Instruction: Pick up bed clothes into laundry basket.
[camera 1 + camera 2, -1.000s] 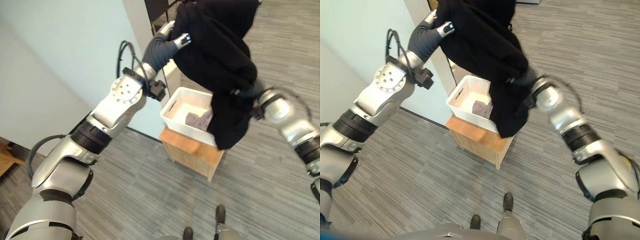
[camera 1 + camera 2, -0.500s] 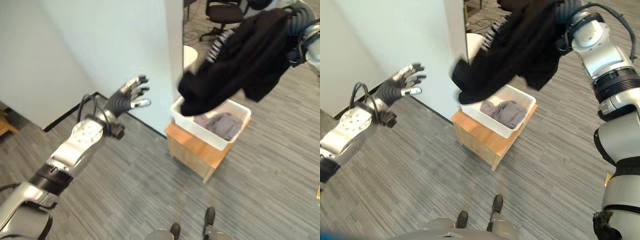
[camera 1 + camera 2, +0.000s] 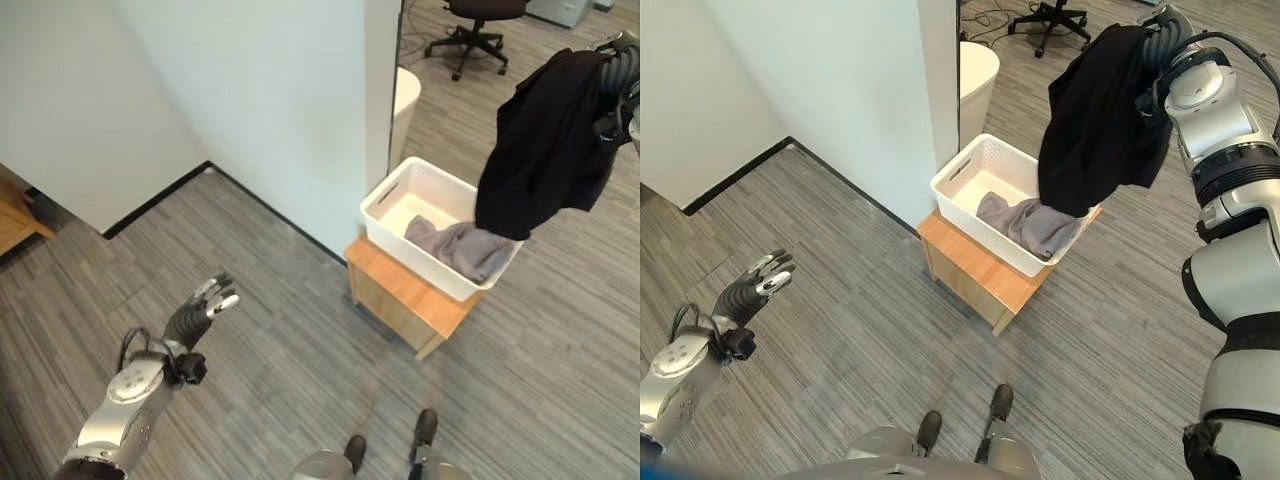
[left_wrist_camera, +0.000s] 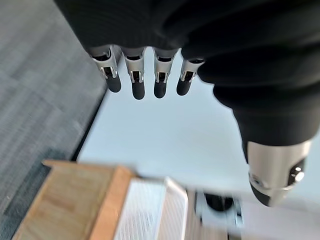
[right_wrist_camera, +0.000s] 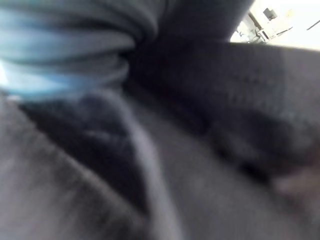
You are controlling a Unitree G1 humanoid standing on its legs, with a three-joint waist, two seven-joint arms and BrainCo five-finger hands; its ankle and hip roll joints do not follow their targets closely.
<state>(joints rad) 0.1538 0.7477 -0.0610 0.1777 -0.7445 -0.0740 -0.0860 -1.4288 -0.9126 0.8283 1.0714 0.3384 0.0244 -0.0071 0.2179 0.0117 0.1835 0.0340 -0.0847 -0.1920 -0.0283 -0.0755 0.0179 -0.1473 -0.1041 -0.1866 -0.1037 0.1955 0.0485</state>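
Up high, right hand (image 3: 1167,30) carries black garment (image 3: 1095,120) hanging above white laundry basket (image 3: 965,175); its fingers are buried in cloth, grip can't be told. Grey clothing (image 3: 1025,222) lies inside the basket on wooden stand (image 3: 975,270). Left hand (image 3: 198,307) is low, fingers straight, holding nothing.

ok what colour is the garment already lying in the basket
Grey garment, clearest in the right eye view.

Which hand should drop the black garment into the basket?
Right: the black garment hangs from the right hand above the white basket. The left hand is open, empty, far off.
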